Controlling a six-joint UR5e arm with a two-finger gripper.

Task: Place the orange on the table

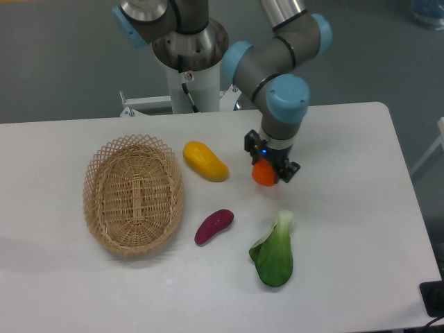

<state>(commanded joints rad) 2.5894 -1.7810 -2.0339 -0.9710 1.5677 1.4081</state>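
With the claw (267,171) clamped on the orange (263,174) above mid-tabletop (347,208), lower it straight onto bare surface between mango (205,161) and greens (273,253) before opening.

Grey arm (277,52), light-blue joint caps, black gripper (270,165) with blue light, silver base column
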